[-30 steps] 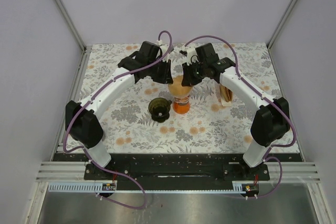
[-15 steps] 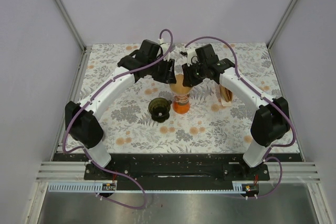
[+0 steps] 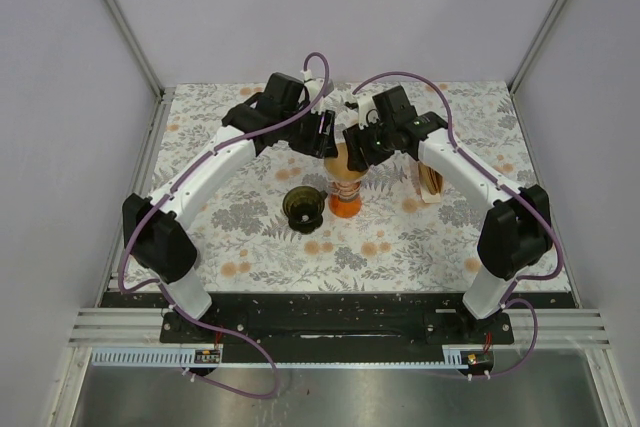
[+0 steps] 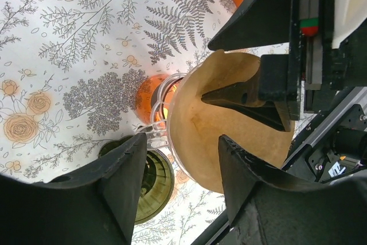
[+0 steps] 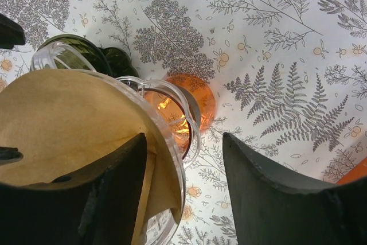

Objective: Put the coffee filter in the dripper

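filter (image 4: 229, 142) inside glass dripper (image 4: 159, 133)

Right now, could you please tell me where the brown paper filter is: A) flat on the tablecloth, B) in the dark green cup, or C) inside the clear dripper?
C: the brown paper filter stands opened inside the clear dripper, not on the cloth or in the dark green cup.
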Controlling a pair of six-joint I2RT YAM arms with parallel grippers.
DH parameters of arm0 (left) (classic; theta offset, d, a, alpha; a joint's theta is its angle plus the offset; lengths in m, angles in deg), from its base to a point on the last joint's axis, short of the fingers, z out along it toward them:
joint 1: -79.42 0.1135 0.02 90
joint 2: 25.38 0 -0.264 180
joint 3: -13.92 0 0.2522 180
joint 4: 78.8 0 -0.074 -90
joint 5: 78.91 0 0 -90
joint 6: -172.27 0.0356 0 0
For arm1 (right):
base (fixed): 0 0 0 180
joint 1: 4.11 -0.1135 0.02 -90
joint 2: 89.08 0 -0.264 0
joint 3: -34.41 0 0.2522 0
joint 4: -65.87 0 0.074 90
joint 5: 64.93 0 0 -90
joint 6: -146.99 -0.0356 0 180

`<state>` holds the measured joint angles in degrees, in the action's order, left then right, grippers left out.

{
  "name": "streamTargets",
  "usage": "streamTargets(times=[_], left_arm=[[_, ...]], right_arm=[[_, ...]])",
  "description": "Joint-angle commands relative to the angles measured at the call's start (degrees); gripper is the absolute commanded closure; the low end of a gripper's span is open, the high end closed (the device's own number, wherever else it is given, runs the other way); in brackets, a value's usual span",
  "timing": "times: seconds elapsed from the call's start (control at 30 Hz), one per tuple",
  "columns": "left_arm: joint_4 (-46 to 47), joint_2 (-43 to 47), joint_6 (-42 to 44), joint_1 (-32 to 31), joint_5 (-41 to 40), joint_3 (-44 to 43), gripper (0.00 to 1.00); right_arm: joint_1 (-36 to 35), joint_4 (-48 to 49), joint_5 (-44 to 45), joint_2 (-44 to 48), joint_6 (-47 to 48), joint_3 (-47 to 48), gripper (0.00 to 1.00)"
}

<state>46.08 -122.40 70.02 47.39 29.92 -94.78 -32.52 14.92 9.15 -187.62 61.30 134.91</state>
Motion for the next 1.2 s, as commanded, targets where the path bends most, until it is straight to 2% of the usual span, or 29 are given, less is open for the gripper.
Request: streamTargets(times=[0.0, 0.57, 0.77, 0.93, 1.17], left_arm=[[0.2, 2.6, 1.2, -0.1, 0.8, -3.3, 0.41], [-1.6, 2.7, 3.1, 0.4, 0.3, -5.7, 0.30], [-2.4, 4.9, 4.4, 3.5, 0.5, -6.3, 0.24], [-2.9, 8.1, 6.5, 7.5, 0.3, -3.2, 0.17], [-8.5, 12.6, 15.4, 14.5, 0.5, 2.3, 0.09]], right_arm=[[0.3, -1.2, 0.6, 3.3, 0.9, 2.9, 0.35], [0.2, -2.7, 2.0, 5.7, 1.2, 5.8, 0.29], [0.3, -2.5, 1.7, 8.8, 0.3, 7.0, 0.26], [0.3, -1.2, 3.4, 12.8, -1.1, 6.5, 0.23], [0.2, -1.0, 6.3, 17.8, -1.8, 3.4, 0.17]])
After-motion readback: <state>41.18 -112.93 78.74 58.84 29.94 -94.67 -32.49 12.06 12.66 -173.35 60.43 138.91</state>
